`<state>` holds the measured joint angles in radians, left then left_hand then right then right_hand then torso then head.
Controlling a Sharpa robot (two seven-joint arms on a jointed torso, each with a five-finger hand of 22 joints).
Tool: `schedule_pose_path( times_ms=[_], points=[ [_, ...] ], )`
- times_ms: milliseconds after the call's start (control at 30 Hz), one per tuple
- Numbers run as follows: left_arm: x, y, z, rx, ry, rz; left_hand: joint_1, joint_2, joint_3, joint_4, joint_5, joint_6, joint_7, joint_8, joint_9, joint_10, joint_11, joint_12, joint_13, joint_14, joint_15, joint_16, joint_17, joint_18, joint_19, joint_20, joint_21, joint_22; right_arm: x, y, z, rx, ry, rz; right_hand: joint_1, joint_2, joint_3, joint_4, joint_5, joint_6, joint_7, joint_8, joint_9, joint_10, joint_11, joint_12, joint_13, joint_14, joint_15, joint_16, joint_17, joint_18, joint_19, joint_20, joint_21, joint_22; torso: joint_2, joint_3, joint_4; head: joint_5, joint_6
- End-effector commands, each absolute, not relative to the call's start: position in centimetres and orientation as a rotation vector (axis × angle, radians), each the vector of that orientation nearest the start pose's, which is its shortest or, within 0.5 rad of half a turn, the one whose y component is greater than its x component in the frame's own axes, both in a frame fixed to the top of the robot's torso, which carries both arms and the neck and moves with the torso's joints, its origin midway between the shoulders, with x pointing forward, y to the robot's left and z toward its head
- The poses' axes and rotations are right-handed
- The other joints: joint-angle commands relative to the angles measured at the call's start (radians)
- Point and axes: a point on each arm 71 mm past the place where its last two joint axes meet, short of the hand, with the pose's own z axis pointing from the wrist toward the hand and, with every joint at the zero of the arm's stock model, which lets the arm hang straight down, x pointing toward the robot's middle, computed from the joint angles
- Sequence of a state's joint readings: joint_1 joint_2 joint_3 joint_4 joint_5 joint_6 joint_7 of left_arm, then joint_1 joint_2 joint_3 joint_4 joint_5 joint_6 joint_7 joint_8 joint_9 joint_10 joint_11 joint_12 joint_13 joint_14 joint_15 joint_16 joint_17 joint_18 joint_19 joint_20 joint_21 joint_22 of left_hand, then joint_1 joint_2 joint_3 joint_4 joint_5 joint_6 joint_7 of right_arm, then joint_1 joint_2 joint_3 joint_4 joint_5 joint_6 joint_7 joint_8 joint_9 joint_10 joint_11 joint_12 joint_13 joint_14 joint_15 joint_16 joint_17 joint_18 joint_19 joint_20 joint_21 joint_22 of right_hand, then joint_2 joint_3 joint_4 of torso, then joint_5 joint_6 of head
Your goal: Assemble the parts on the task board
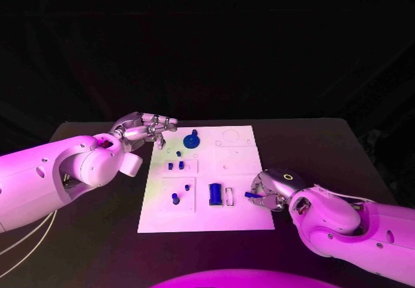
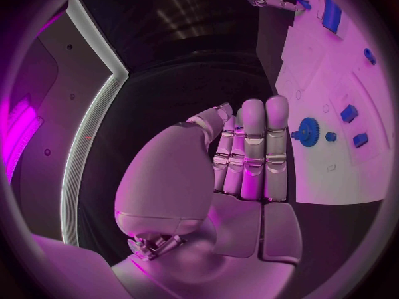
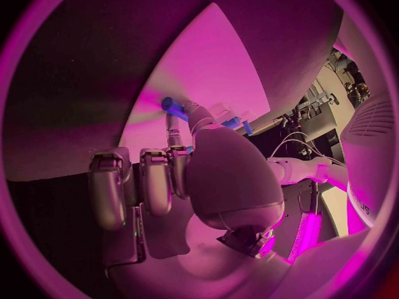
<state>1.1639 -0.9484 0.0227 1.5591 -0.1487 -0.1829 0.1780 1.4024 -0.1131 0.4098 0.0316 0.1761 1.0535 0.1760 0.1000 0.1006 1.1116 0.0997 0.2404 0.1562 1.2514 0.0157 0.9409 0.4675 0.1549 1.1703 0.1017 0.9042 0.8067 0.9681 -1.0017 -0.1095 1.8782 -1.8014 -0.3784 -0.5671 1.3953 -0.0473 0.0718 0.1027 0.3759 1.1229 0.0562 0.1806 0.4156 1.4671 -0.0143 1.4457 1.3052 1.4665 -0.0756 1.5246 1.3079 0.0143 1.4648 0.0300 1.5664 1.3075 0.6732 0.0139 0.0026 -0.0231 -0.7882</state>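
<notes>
- The task board [image 1: 207,180] lies flat in the middle of the black table [image 1: 311,144], long side running away from the robot
- The right hand [image 1: 270,191] sits at the board's near right edge and pinches a small blue part [image 1: 252,194] between its fingertips; the right wrist view shows the same piece [image 3: 173,104] held at the tips over the white surface (whether it touches the board I cannot tell)
- The left hand [image 1: 147,129] hovers at the board's far left corner, holding nothing; in the left wrist view its fingers [image 2: 253,146] stand straight and pressed side by side, the thumb apart from them
- A blue gear [image 1: 191,141] rests on the far part of the board, just beside the left hand's fingertips; the left wrist view shows it [image 2: 308,132] near the fingers but apart from them
- A tall blue block [image 1: 214,192] stands in the near part of the board, with a pale rectangular piece [image 1: 229,196] just beside it on the side toward the right hand
- Small blue pegs [image 1: 176,198] sit in the near left panel, and a few more small blue pieces [image 1: 177,164] lie in the panel beyond it
</notes>
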Motion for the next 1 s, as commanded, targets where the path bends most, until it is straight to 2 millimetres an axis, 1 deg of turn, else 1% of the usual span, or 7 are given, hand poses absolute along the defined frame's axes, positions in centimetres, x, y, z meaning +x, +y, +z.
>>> schedule_pose_path(
  times_ms=[33, 167, 500, 600, 667, 767, 1000],
  points=[
    [47.8, 23.9, -18.0, -1.056, 1.660, -1.477, -0.002, 0.010, 0.000, -0.006, 0.004, -0.009, -0.001, 0.007, -0.002, -0.005, -0.001, 0.005, -0.001, -0.009, 0.000, 0.003, -0.001, 0.014, -0.002, 0.001, -0.006, -0.001, 35.7, -19.9, -26.8, 0.042, 1.858, 0.417, 0.031, 0.054, 0.047, -0.022, 0.008, 0.004, -0.003, 0.009, 0.012, 0.049, -0.008, 0.006, 0.201, 0.089, -0.009, 0.004, 0.194, -0.014, 0.106, -0.005, 0.004, 0.263, 0.000, 0.0008, -0.0003, 0.002, 0.003],
    [47.8, 23.9, -18.0, -1.055, 1.661, -1.478, -0.002, 0.010, 0.000, -0.006, 0.004, -0.009, -0.001, 0.007, -0.002, -0.005, -0.001, 0.005, -0.001, -0.009, 0.000, 0.003, -0.001, 0.014, -0.002, 0.001, -0.006, -0.001, 35.7, -19.5, -26.1, 0.160, 1.850, 0.479, 0.011, 0.041, 0.084, -0.024, 0.010, 0.003, -0.004, 0.017, 0.018, 0.050, -0.008, 0.007, 0.202, 0.089, -0.010, 0.004, 0.195, -0.014, 0.106, -0.006, 0.004, 0.263, 0.000, 0.0000, 0.0003, 0.003, 0.004],
    [47.8, 23.7, -18.0, -1.054, 1.664, -1.481, -0.001, 0.011, 0.001, -0.007, 0.004, -0.009, -0.001, 0.007, -0.002, -0.005, -0.001, 0.005, -0.001, -0.009, 0.000, 0.003, -0.002, 0.014, -0.002, 0.001, -0.007, -0.002, 35.7, -18.2, -25.4, 0.300, 1.858, 0.574, -0.047, 0.010, 0.147, -0.016, 0.008, -0.002, -0.005, 0.029, 0.029, 0.052, -0.009, 0.008, 0.203, 0.090, -0.010, 0.005, 0.196, -0.014, 0.106, -0.007, 0.004, 0.263, 0.002, 0.0008, 0.0002, 0.005, 0.006],
    [47.8, 23.7, -18.0, -1.054, 1.665, -1.481, -0.001, 0.011, 0.001, -0.007, 0.004, -0.009, -0.001, 0.007, -0.002, -0.005, -0.001, 0.005, -0.001, -0.009, 0.000, 0.003, -0.002, 0.014, -0.002, 0.001, -0.007, -0.002, 35.7, -17.8, -25.6, 0.328, 1.879, 0.588, -0.070, 0.006, 0.159, -0.007, 0.007, -0.001, -0.006, 0.032, 0.031, 0.053, -0.010, 0.008, 0.204, 0.090, -0.011, 0.005, 0.196, -0.014, 0.106, -0.007, 0.004, 0.263, 0.002, 0.0005, -0.0003, 0.005, 0.005],
    [47.8, 23.7, -18.0, -1.054, 1.664, -1.482, -0.001, 0.011, 0.001, -0.007, 0.004, -0.009, -0.001, 0.007, -0.002, -0.005, -0.001, 0.005, -0.001, -0.009, 0.000, 0.003, -0.002, 0.014, -0.002, 0.001, -0.007, -0.002, 35.7, -17.6, -25.7, 0.336, 1.890, 0.595, -0.086, 0.004, 0.165, 0.002, 0.006, 0.000, -0.006, 0.034, 0.032, 0.053, -0.010, 0.009, 0.204, 0.090, -0.011, 0.004, 0.195, -0.014, 0.106, -0.007, 0.004, 0.263, 0.001, 0.0000, -0.0007, 0.007, 0.011],
    [47.8, 23.7, -18.0, -1.054, 1.665, -1.482, -0.001, 0.011, 0.001, -0.007, 0.004, -0.009, -0.001, 0.007, -0.002, -0.005, -0.001, 0.005, -0.001, -0.009, 0.000, 0.003, -0.002, 0.014, -0.002, 0.001, -0.007, -0.002, 35.8, -17.2, -25.9, 0.342, 1.917, 0.601, -0.124, 0.004, 0.167, 0.025, 0.003, 0.004, -0.007, 0.037, 0.034, 0.056, -0.010, 0.013, 0.206, 0.090, -0.011, 0.005, 0.196, -0.014, 0.106, -0.007, 0.004, 0.263, 0.001, 0.0005, 0.0001, 0.008, 0.014],
    [47.7, 23.7, -18.0, -1.053, 1.666, -1.484, -0.001, 0.011, 0.001, -0.007, 0.004, -0.009, -0.001, 0.007, -0.002, -0.005, -0.001, 0.005, -0.001, -0.009, 0.000, 0.003, -0.002, 0.014, -0.002, 0.001, -0.007, -0.002, 36.1, -16.4, -26.7, 0.336, 1.980, 0.596, -0.185, -0.005, 0.158, 0.062, 0.031, 0.021, -0.013, 0.051, 0.040, 0.060, -0.015, 0.020, 0.211, 0.090, -0.014, 0.005, 0.196, -0.014, 0.106, -0.010, 0.004, 0.263, 0.001, 0.0011, -0.0008, 0.010, 0.009]
  ],
)
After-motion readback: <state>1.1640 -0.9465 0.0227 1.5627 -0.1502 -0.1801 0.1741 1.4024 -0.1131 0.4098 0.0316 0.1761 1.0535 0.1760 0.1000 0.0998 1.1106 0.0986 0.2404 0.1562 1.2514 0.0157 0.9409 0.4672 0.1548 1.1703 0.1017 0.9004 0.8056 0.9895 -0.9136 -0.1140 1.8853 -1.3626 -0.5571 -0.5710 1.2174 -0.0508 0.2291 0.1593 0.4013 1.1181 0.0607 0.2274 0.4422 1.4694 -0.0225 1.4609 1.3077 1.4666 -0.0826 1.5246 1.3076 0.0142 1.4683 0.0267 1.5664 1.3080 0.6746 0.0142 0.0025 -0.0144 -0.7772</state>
